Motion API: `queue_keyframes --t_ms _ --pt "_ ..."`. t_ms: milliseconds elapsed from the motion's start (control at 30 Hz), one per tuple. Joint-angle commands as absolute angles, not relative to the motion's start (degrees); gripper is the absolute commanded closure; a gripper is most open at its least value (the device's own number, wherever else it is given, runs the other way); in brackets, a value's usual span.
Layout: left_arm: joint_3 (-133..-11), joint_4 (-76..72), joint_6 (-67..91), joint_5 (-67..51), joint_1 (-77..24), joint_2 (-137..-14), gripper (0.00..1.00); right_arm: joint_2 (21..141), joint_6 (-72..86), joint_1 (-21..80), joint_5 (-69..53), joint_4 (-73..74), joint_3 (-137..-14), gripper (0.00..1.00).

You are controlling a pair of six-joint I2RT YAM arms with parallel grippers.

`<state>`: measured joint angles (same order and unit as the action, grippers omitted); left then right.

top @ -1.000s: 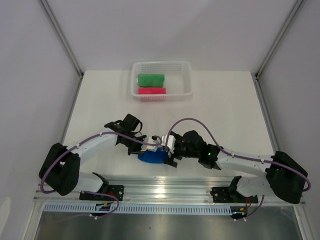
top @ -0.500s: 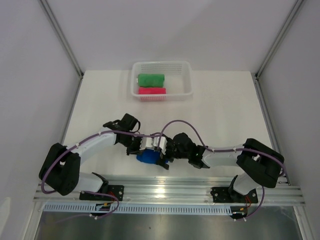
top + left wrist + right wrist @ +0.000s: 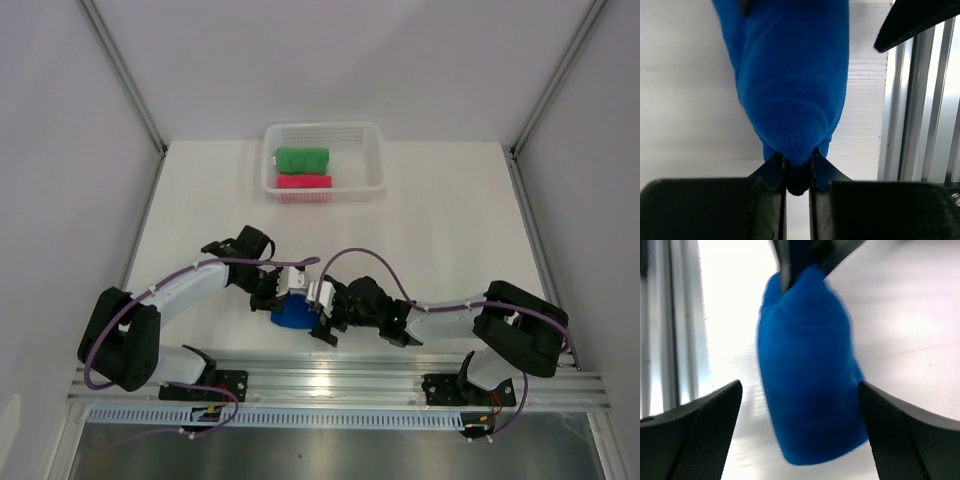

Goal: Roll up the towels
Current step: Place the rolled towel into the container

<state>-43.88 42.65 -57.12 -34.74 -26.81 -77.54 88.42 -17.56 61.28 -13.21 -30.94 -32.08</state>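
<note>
Left wrist view: my left pincer (image 3: 798,167) is clenched on a pinch of the blue towel (image 3: 795,90), which lies as a plump roll on the table (image 3: 690,100) near the front rail (image 3: 920,125). My right pincer (image 3: 800,385) gapes wide, a finger on either side of the roll, gripping nothing. The cloth looks light, soft and springy. I judge it would unfurl if held loosely, so across the roll's middle seems the best hold. The green towel (image 3: 302,159) and pink towel (image 3: 303,182) lie rolled in the basket (image 3: 375,165), side by side. Only my own crowded arms stand in the way.
</note>
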Motion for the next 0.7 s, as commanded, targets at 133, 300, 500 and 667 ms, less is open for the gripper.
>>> queue_keyframes --t_ms 133,300,500,667 --pt "-44.0 39.4 -54.4 -42.8 -26.1 -76.1 0.89 89.6 -19.2 65.2 -6.6 -38.8 -30.2 0.01" --pt "-44.6 40.3 -55.8 -44.1 -26.1 -76.1 0.89 93.6 -20.0 65.6 -3.3 -37.3 -33.6 0.01" --pt "-43.9 40.6 -56.8 -44.7 -26.1 -76.7 0.89 97.6 -21.9 66.7 -1.1 -31.2 -38.1 0.01" --pt "-43.6 41.3 -57.1 -44.7 -26.0 -76.8 0.85 98.6 -20.0 66.8 -0.4 -25.5 -39.6 0.07"
